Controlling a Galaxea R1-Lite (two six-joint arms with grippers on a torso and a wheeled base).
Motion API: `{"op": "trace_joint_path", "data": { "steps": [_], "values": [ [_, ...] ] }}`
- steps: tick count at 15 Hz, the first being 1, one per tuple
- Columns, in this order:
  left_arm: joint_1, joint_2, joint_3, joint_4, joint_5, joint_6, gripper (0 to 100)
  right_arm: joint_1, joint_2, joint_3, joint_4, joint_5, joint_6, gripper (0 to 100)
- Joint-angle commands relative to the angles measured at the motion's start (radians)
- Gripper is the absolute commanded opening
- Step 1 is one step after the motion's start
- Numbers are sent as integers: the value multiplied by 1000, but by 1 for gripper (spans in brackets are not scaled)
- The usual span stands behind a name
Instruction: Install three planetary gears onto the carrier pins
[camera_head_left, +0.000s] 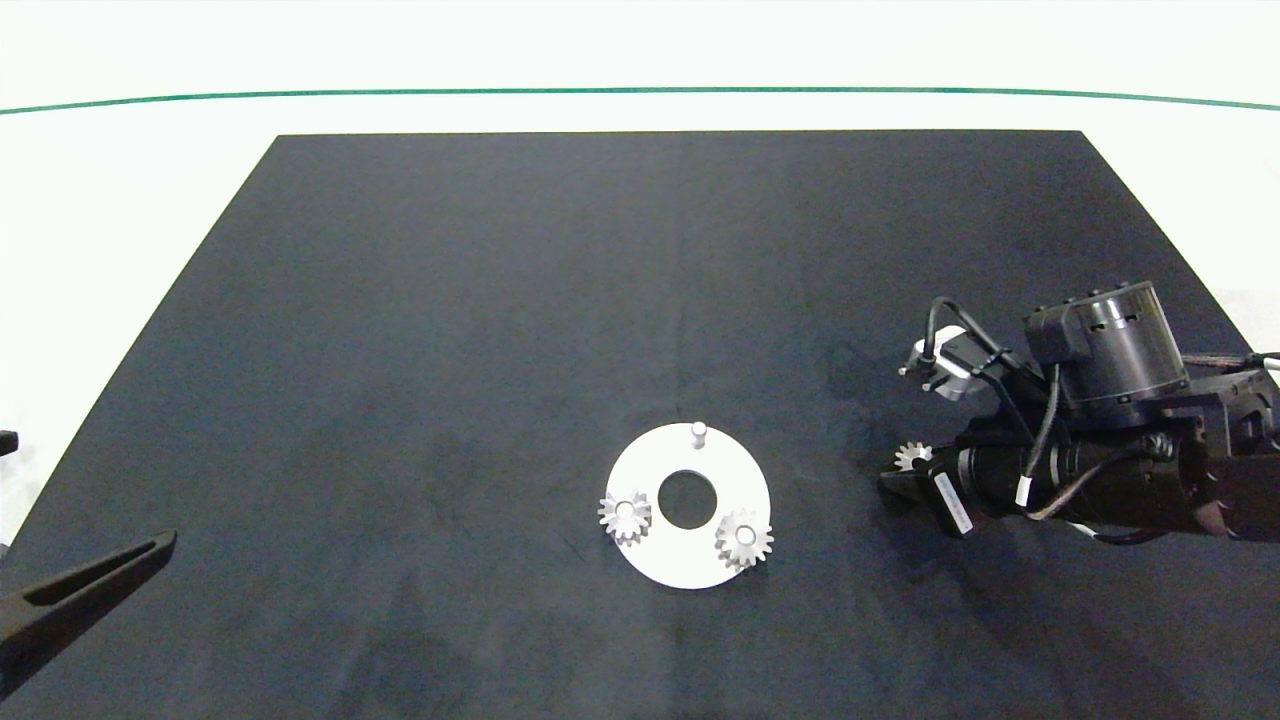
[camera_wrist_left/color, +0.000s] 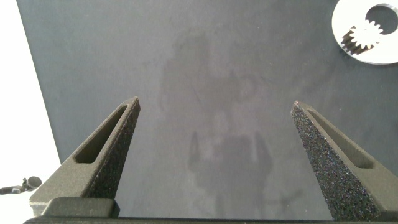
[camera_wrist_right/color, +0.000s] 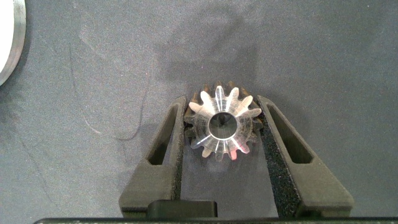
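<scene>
The white disc (camera_head_left: 690, 565) lies on the mat near the front centre. Two planetary gears (camera_head_left: 625, 515) (camera_head_left: 744, 540) sit on its left and right carrier pins. The far pin (camera_head_left: 698, 433) stands bare. A third silver gear (camera_head_left: 912, 457) is to the right of the disc, and my right gripper (camera_head_left: 905, 472) is shut on it. The right wrist view shows this gear (camera_wrist_right/color: 221, 121) flat between both fingers, centre hole up. My left gripper (camera_wrist_left/color: 216, 102) hangs open over bare mat at the front left, one finger (camera_head_left: 100, 580) showing in the head view.
A black mat (camera_head_left: 500, 300) covers the white table (camera_head_left: 120, 200); a green line (camera_head_left: 640, 91) runs along the far side. The disc's edge (camera_wrist_right/color: 9, 43) shows in the right wrist view, and the disc (camera_wrist_left/color: 348, 25) with a gear (camera_wrist_left/color: 364, 38) shows in the left wrist view.
</scene>
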Motion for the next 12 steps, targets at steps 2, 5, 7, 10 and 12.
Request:
{"op": "trace_joint_path", "data": {
  "steps": [2, 5, 7, 10, 12],
  "values": [
    [0, 0, 0, 2, 2, 1, 100, 1, 1, 1, 5, -2, -2, 16],
    [0, 0, 0, 2, 2, 1, 100, 1, 1, 7, 3, -2, -2, 10],
    [0, 0, 0, 2, 2, 1, 100, 1, 1, 10, 3, -2, -4, 6],
    [0, 2, 0, 2, 2, 1, 100, 10, -19, -32, 20, -2, -25, 4],
    [7, 5, 0, 2, 2, 2, 100, 27, -45, -96, 108, -3, -51, 4]
  ]
}}
